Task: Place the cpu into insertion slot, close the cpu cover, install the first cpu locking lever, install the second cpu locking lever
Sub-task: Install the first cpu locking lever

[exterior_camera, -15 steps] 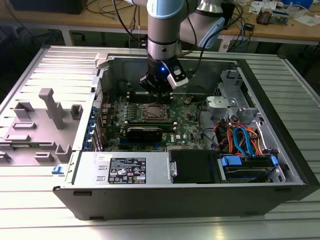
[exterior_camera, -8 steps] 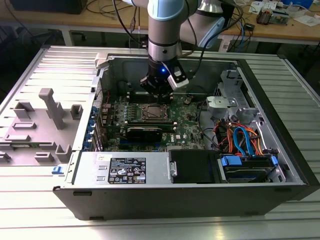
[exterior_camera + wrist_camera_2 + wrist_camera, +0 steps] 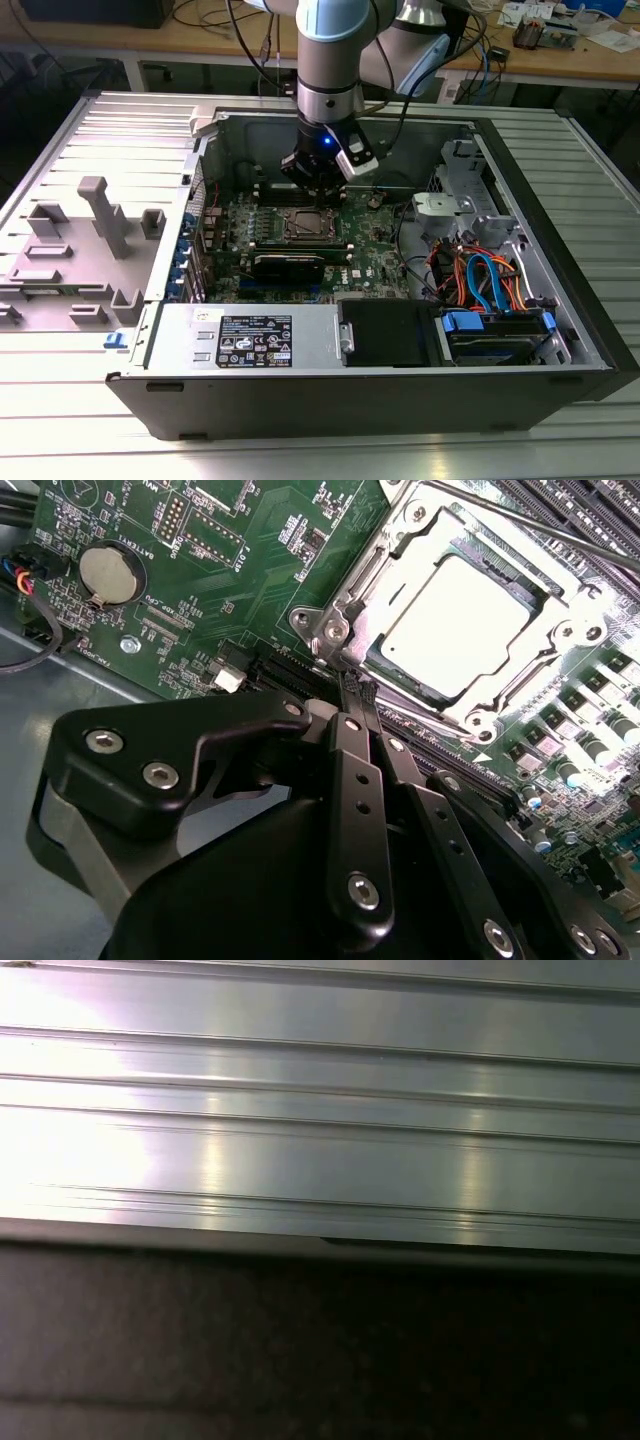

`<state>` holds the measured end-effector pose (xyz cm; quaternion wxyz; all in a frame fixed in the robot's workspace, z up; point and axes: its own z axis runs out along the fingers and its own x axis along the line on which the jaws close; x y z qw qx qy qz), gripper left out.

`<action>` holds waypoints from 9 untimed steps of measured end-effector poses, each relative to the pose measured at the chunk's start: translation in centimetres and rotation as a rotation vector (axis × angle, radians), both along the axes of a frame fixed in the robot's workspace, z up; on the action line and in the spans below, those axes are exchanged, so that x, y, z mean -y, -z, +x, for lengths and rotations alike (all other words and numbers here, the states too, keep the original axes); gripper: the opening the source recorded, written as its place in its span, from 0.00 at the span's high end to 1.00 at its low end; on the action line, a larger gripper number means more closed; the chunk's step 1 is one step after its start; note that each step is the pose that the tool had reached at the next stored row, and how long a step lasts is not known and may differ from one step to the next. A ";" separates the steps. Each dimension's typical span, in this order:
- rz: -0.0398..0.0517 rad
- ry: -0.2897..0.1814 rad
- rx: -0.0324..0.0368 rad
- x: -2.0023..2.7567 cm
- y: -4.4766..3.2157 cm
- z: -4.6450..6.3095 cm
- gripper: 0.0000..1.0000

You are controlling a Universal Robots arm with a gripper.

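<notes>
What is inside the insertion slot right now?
The cpu lies in the insertion slot, its silver top showing through the window of the cpu cover. The cover's frame lies around the chip's edges; the slot's contacts underneath are hidden.

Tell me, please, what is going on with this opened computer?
A robot arm is working inside the open computer case. Its gripper, fingers together, hangs by a corner of the insertion slot on the green board. The cpu already lies in the slot with the cpu cover down around it. A thin lever runs along one side; whether it is latched cannot be told.
</notes>
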<state>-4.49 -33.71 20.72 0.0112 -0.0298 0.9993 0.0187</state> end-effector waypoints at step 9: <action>-0.0013 0.000 -0.0001 0.05 -0.08 0.0 0.89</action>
